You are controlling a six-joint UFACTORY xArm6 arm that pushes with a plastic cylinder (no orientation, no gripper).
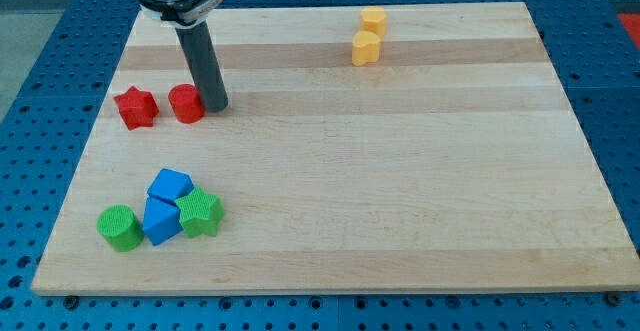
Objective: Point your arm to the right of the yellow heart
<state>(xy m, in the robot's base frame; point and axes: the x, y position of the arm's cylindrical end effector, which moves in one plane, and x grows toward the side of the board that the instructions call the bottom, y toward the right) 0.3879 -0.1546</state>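
At the view's lower left a green cylinder (120, 228), two blue blocks (169, 185) (160, 220) and a green star (201, 213) cluster, touching; above them sits a red star (136, 107), then a red cylinder (186, 103) with my tip (216, 107) touching its right side; I have no hand, only a rod; well to the right, near the top of the board (400, 191), the yellow heart (366, 48) sits just below a yellow block (373, 19).
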